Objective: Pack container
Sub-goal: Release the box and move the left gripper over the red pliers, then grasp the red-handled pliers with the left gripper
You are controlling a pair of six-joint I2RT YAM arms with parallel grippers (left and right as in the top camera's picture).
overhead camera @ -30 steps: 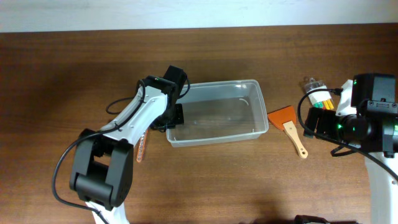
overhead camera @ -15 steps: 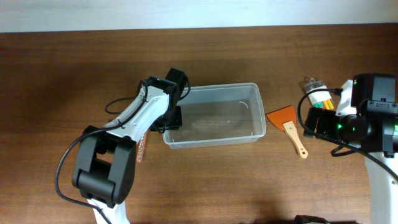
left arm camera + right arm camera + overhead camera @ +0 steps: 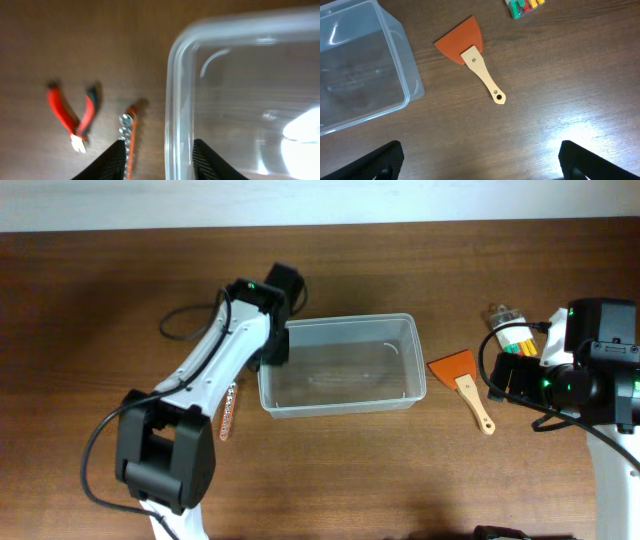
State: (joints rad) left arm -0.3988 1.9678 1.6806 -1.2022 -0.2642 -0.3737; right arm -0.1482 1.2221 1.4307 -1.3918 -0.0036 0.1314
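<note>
The clear plastic container (image 3: pixel 340 408) stands at the middle of the table; its left rim and corner fill the left wrist view (image 3: pixel 175 100). It holds nothing that I can see. My left gripper (image 3: pixel 272 350) has let go of the container's left wall (image 3: pixel 157 150) and is rising above it. The inner finger is clear of the wall and the outer finger stands off with a gap. My right gripper (image 3: pixel 515 378) hovers wide open and empty over bare wood (image 3: pixel 480 160), to the right of the container.
An orange scraper with a wooden handle (image 3: pixel 462 380) (image 3: pixel 470 50) lies right of the container. A pack of coloured markers (image 3: pixel 515 340) (image 3: pixel 525 6) lies further right. Red-handled pliers (image 3: pixel 70 115) and a thin orange tool with beads (image 3: pixel 229 412) (image 3: pixel 129 135) lie left of the container.
The container has slid left and slightly toward the front with my left gripper over its left wall. The left arm has swung outward. The right arm has not moved.
</note>
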